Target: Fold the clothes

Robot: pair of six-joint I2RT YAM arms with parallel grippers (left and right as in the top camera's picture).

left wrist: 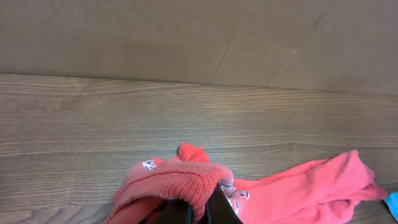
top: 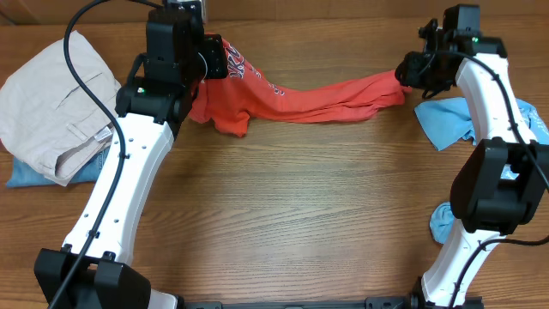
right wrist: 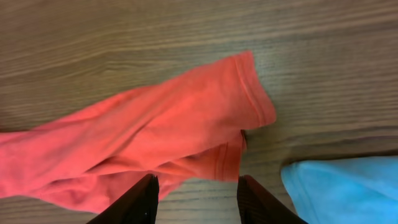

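Note:
The red-orange T-shirt lies stretched along the far side of the table, lettering near its left end. My left gripper is shut on its ribbed collar edge at the left end. My right gripper is open just above the shirt's right hem, with nothing between its fingers. The light sky-blue shirt lies crumpled under the right arm, and it shows at the corner of the right wrist view.
Beige trousers lie piled at the far left on top of blue denim. A small part of the sky-blue shirt shows left of the right arm. Bare wood table fills the middle and front.

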